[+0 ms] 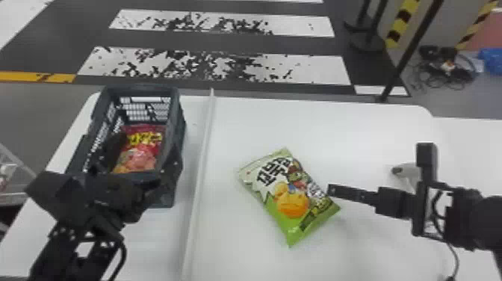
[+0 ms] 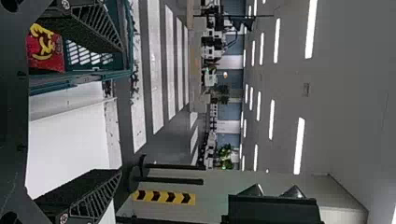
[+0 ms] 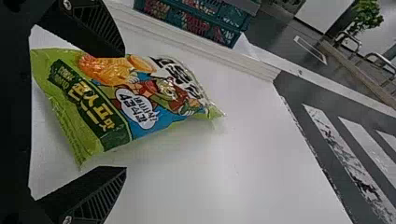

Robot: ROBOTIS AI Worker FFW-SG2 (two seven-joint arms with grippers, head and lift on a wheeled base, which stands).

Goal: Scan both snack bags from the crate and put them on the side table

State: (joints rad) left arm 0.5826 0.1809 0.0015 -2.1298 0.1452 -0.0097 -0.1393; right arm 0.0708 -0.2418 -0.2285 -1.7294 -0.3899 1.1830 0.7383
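At the left end of the white table [image 1: 373,123], your left gripper [image 1: 146,146] is reaching to the dark crate [image 1: 179,130] — its jaws are standing apart, one finger over the inside. Down in that crate, the red snack bag [image 1: 143,151] is lying face up. Across the raised strip [image 1: 201,164], the green snack bag [image 1: 287,194] is resting flat on the table, well apart from the crate. Your right gripper [image 1: 353,194] is hovering by its right side, jaws parted wide and clamping nothing — whether a finger is touching the bag, you cannot tell. Beyond that gripper, a pale object [image 1: 410,172] is lying partly hidden.
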